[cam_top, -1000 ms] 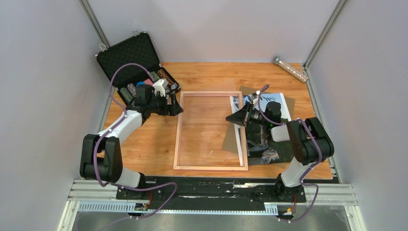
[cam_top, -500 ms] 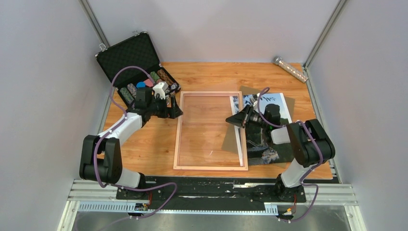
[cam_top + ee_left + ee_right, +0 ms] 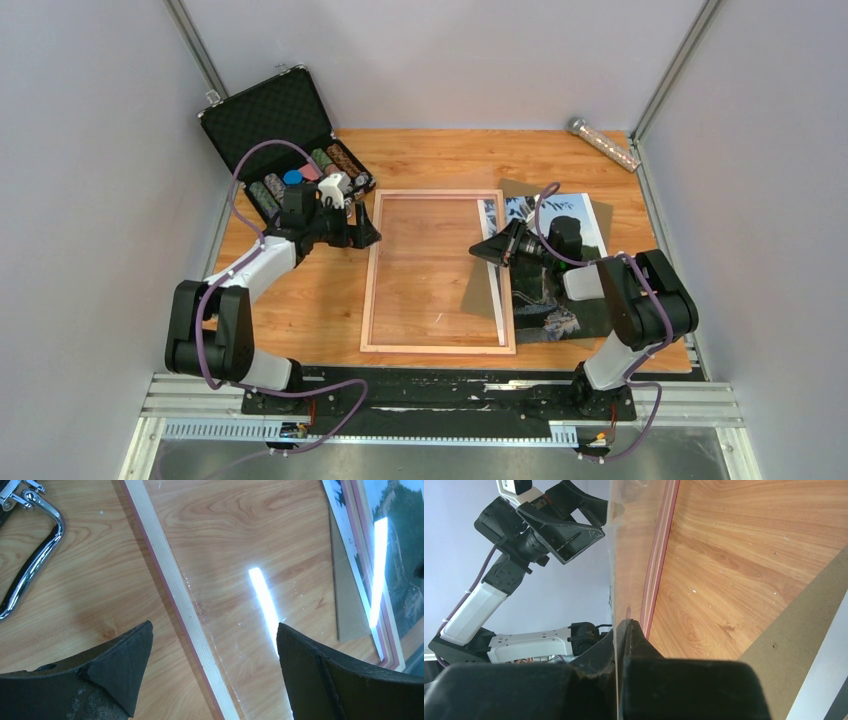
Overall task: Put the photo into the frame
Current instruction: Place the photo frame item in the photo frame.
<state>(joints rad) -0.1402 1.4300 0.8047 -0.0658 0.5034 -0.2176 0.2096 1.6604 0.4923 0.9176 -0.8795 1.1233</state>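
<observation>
Wood-grain surface [image 3: 450, 155], grey walls. The thin-railed rectangular picture frame [image 3: 370, 290] [image 3: 175, 585] [image 3: 659, 555] lies flat mid-surface, light wood up, pink at its edges, clear pane out. The glossy rectangular Great Wall print [image 3: 588, 215] [image 3: 400, 565] lies just right of it, left border under the right rail, as is a plain brown backing board [image 3: 482, 290] [image 3: 347, 615] [image 3: 804, 645]. Left gripper [image 3: 368, 232] [image 3: 214, 630]: jaws spread, straddling the left rail near the far corner. Right gripper [image 3: 480, 248] [image 3: 621, 630]: jaws pressed together, pinching the clear pane at its right edge, raised above the frame.
</observation>
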